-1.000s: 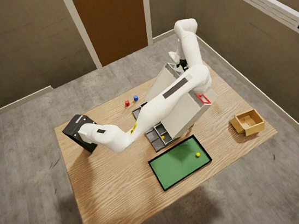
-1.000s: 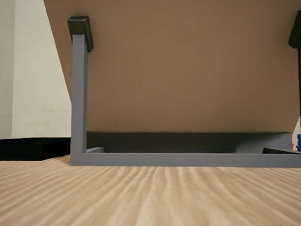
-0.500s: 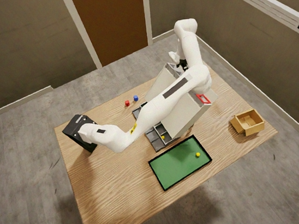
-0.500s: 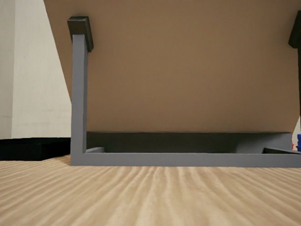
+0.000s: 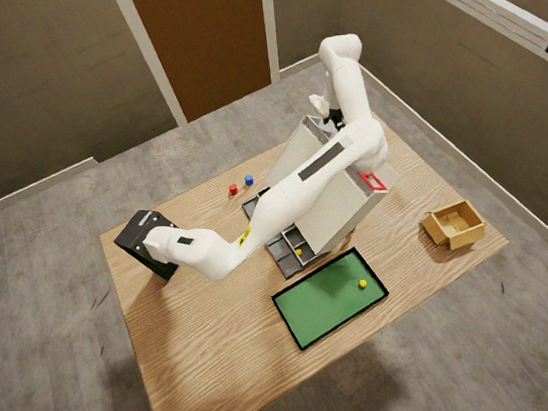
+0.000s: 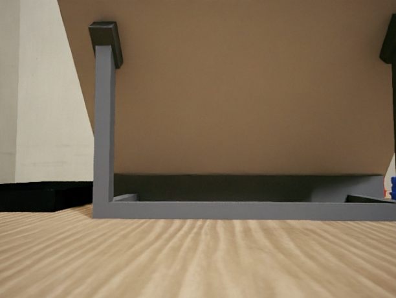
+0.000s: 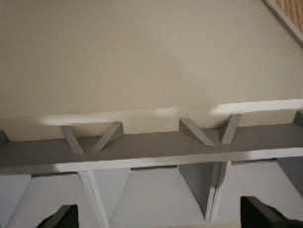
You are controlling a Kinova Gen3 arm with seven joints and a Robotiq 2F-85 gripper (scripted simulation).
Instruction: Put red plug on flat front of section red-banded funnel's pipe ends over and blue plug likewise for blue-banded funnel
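Beige cover hides the pipes. That's likely why your gripper, opened and empty, hangs above the far funnels: marble testing.

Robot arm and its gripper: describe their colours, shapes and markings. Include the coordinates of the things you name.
The smooth white robot arm [image 5: 288, 199] has rounded, tube-like segments and bulging joints. A dark grey rectangular panel [image 5: 321, 161] and a yellow label with black marks [image 5: 245, 236] sit on it. The black two-finger gripper [image 5: 339, 125] [image 7: 159, 213] has dark, blocky fingertips. No cable is distinguishable.
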